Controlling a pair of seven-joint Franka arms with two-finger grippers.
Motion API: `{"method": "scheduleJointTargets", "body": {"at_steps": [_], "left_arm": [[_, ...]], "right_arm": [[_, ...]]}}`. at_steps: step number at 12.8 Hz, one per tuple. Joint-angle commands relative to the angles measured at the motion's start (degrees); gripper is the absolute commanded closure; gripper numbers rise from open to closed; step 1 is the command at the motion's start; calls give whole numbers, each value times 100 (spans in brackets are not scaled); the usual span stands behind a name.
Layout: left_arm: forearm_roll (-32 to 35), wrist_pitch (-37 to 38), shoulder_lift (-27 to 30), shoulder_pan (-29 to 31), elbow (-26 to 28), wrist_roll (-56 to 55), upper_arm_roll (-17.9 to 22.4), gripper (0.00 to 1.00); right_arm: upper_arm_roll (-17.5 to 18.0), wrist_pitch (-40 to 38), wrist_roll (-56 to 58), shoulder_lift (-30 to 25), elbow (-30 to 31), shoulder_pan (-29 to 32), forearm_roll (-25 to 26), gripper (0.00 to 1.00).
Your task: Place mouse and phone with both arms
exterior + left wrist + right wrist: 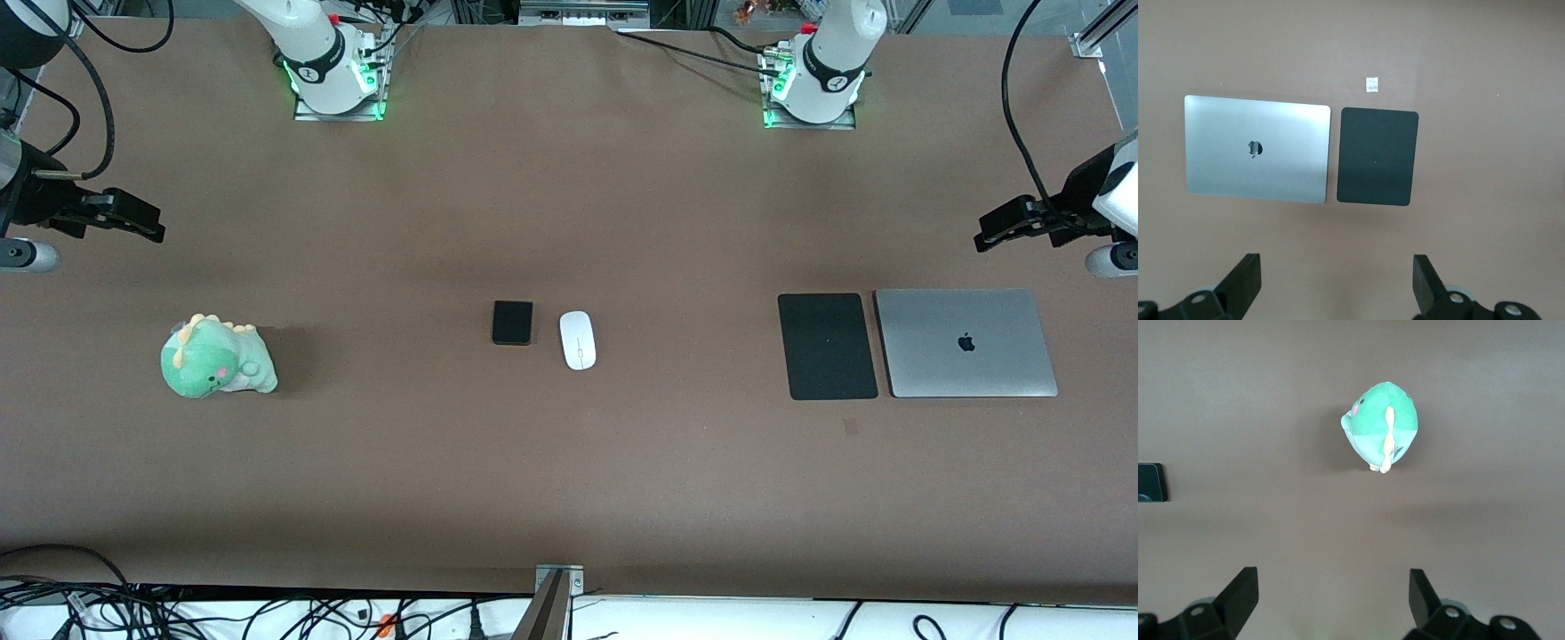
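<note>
I judge nothing is picked yet: the phone (513, 322), a matte black rounded slab, and the mouse (578, 340), a glossy white oval, lie just beside each other mid-desk (569, 498). My left gripper (1336, 283) hangs over the desk's left-arm end, jaws released, above the flat black pad (827, 346) and grey metal laptop (965, 342). My right gripper (1333, 599) waits over the other end, jaws released, near the soft green plush (216, 357). Next I'd bring both inward and descend.

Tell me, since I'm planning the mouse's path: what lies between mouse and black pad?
Nothing: the front view shows bare table between mouse and black pad.
</note>
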State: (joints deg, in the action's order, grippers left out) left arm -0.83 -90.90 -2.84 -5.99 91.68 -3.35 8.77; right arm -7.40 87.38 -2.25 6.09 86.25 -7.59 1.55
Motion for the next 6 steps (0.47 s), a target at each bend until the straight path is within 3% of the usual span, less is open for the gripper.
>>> {"method": "scheduleJointTargets", "body": {"at_steps": [1,6], "left_arm": [[82,99,-50,27,-159,27,-15,0],[74,90,-59,27,-168,-43,-15,0]], "right_arm": [[80,-90,-74,-29,-47,82,4,0],[63,-99,-21,-11,-47,82,-128,0]]}}
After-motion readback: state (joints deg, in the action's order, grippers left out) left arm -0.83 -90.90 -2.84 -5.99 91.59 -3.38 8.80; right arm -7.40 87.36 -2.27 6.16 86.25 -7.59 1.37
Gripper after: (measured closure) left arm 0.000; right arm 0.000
